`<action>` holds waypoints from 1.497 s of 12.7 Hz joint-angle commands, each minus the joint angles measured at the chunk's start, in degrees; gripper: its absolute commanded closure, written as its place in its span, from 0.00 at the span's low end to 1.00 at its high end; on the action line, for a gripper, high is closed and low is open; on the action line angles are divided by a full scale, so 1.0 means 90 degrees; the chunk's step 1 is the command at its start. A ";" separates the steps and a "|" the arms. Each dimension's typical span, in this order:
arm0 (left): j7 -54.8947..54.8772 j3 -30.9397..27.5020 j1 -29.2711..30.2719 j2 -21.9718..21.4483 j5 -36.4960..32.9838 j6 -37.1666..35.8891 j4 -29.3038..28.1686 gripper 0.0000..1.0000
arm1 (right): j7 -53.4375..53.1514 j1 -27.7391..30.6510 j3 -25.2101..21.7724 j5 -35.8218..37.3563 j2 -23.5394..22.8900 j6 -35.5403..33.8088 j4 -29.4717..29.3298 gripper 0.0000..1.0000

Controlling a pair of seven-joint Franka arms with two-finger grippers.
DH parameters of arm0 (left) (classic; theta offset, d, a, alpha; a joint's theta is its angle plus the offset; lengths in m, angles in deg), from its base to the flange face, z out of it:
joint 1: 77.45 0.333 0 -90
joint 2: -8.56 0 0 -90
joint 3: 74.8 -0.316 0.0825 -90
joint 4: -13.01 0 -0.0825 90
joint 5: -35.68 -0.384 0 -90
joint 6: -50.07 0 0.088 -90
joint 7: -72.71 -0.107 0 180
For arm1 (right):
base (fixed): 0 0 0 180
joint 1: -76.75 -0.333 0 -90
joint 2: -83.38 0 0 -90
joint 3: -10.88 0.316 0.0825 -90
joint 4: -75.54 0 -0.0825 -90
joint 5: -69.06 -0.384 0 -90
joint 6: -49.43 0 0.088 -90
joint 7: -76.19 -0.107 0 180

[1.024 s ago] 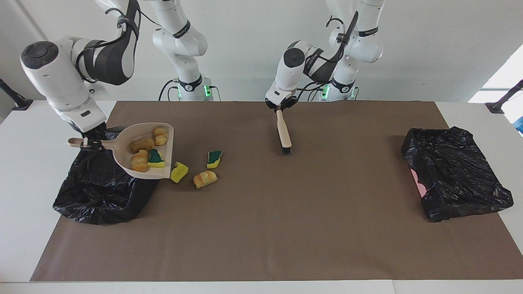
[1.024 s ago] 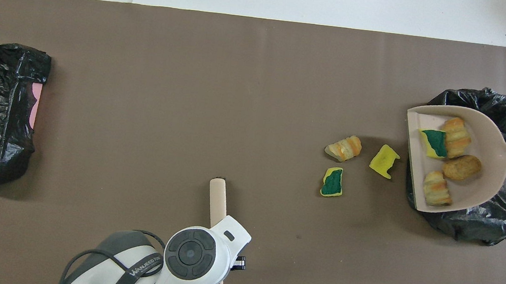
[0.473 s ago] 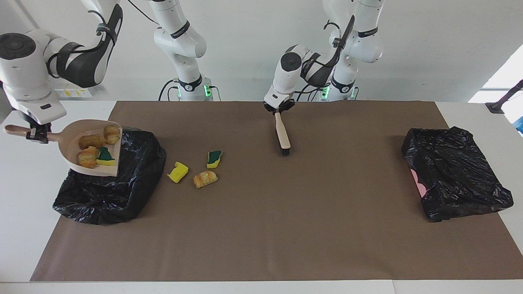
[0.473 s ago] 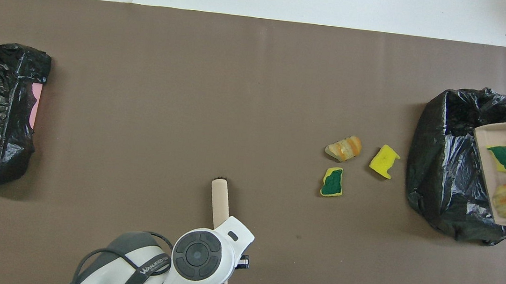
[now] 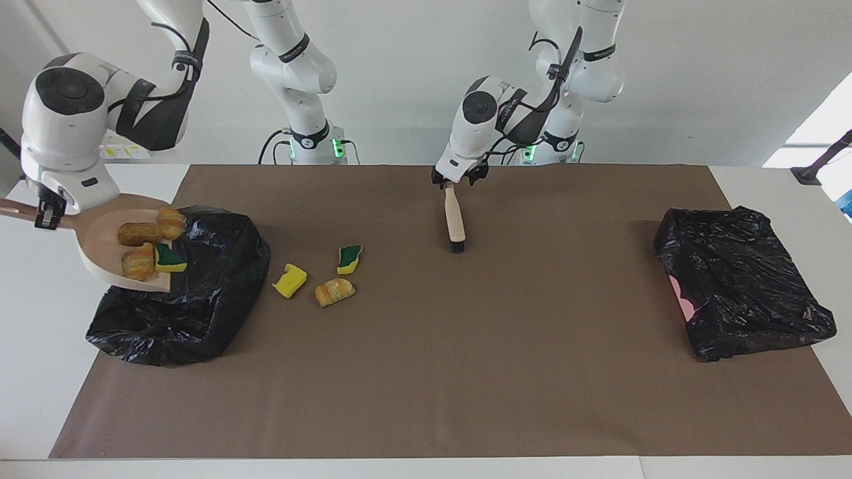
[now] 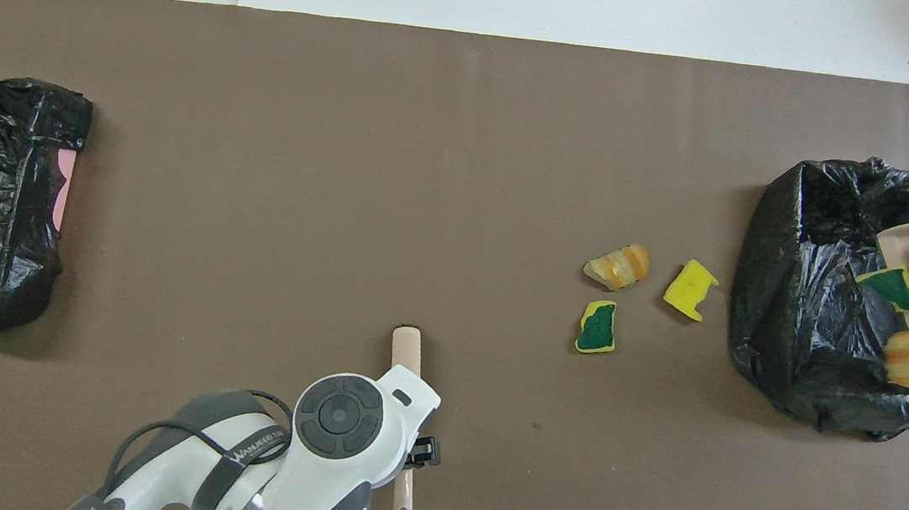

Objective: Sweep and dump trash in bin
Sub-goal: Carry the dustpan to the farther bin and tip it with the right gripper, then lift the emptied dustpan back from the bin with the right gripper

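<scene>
At the right arm's end of the worktop [image 5: 26, 372], the right end effector [image 5: 45, 216] is clamped on the handle of one beige dustpan [image 5: 100, 249], tilted over one of two black bin bags [image 5: 200, 313]. Of seven trash pieces, four lie in the pan: three pastries [image 5: 140, 233] and one sponge [image 5: 171, 259]. Three lie on the brown mat [image 5: 466, 346] beside that bag: two sponge chunks [image 5: 290, 281] and one pastry [image 5: 334, 291]. The left end effector [image 5: 456, 178] sits at the one brush [image 5: 455, 223]; its grip cannot be told.

Dustpan [image 5: 126, 249] now tilts, apparently, over bin [image 5: 193, 306].
</scene>
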 commanded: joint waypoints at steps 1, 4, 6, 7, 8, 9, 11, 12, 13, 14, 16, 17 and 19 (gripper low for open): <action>0.0022 0.0002 0.0515 -0.0245 -0.0465 -0.0540 0.0223 0.00 | -0.0102 -0.0149 0.0037 0.0633 0.0251 0.0069 0.0317 1.00; -0.0376 0.0011 0.1441 -0.0353 -0.0974 -0.0550 0.0593 0.00 | 0.0122 -0.0285 0.0037 0.1053 0.0300 0.0117 0.0386 1.00; -0.1068 0.0011 0.2154 -0.0693 -0.0985 -0.0850 0.0759 0.00 | 0.0133 -0.0296 0.0066 0.1454 0.0320 0.0156 0.0377 1.00; -0.1565 0.0002 0.2476 -0.0811 -0.0994 -0.1259 0.0886 0.00 | 0.0220 -0.0296 0.0066 0.1513 0.0368 0.0166 0.0376 1.00; -0.2015 0.0001 0.2799 -0.0822 -0.0994 -0.1650 0.1090 0.00 | 0.0279 -0.0296 0.0076 0.1572 0.0407 0.0166 0.0357 1.00; -0.2329 0.0001 0.3092 -0.0841 -0.1052 -0.1915 0.1315 0.00 | 0.0366 -0.0296 0.0076 0.1572 0.0456 0.0166 0.0318 1.00; -0.2828 0.0011 0.3455 -0.0832 -0.1393 -0.2131 0.1647 0.00 | 0.0387 -0.0286 0.0095 0.1436 0.0544 0.0127 0.0298 1.00; -0.3062 0.0002 0.3640 -0.0822 -0.1492 -0.2200 0.1784 0.00 | 0.0387 -0.0306 0.0221 0.1291 0.0593 0.0040 0.0308 1.00; -0.3354 0.0001 0.3854 -0.0812 -0.1512 -0.2307 0.1940 0.00 | 0.0338 -0.0383 0.0367 0.0912 0.0632 -0.0106 0.0318 1.00; -0.3667 0.0001 0.4050 -0.0764 -0.1512 -0.2501 0.2145 0.00 | 0.0299 -0.0451 0.0427 0.0473 0.0632 -0.0320 0.0289 1.00; -0.4039 0.0001 0.4382 -0.0715 -0.1522 -0.2669 0.2545 0.00 | 0.0134 -0.0608 0.0437 -0.0260 0.0632 -0.0400 0.0308 1.00; -0.4070 0.0001 0.4510 -0.0569 -0.1522 -0.2795 0.2847 0.00 | 0.0094 -0.0599 0.0437 -0.0766 0.0632 -0.0400 0.0318 1.00; -0.4070 0.0001 0.4589 -0.0111 -0.1561 -0.3438 0.3744 0.00 | -0.0275 -0.0599 0.0437 -0.1870 0.0623 -0.0410 0.0396 1.00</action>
